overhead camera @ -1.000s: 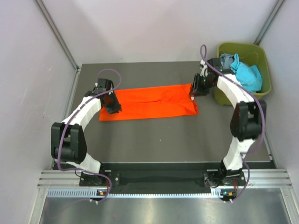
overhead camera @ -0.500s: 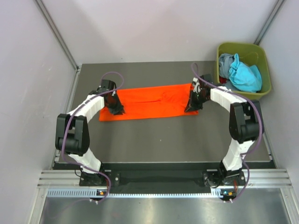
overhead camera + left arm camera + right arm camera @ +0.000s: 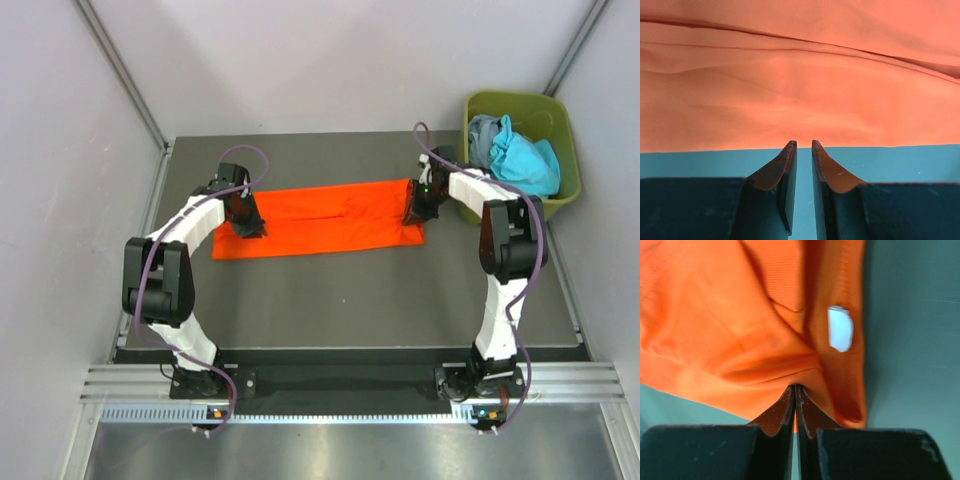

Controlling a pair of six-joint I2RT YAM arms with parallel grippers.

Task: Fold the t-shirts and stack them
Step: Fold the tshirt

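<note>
The bright orange t-shirt (image 3: 320, 220) lies flat on the table as a long folded strip running left to right. My left gripper (image 3: 247, 222) is at its left end; in the left wrist view (image 3: 804, 144) the jaws stand a narrow gap apart, empty, tips at the edge of the orange cloth (image 3: 800, 75). My right gripper (image 3: 413, 210) is at the right end; in the right wrist view (image 3: 795, 387) it is shut and empty, its tips on the orange cloth (image 3: 715, 315), next to the white neck label (image 3: 840, 329). A teal-blue t-shirt (image 3: 530, 160) and a grey one (image 3: 483, 130) lie bunched in the bin.
The olive-green plastic bin (image 3: 520, 96) stands at the back right corner, just right of my right arm. Grey walls close in the table on the left, back and right. Dark table surface (image 3: 320, 300) lies in front of the shirt.
My right gripper has come down from the shirt's far right corner onto its right end and the elbow has swung in. My left gripper has shifted slightly to the right and down. The shirt has barely moved.
</note>
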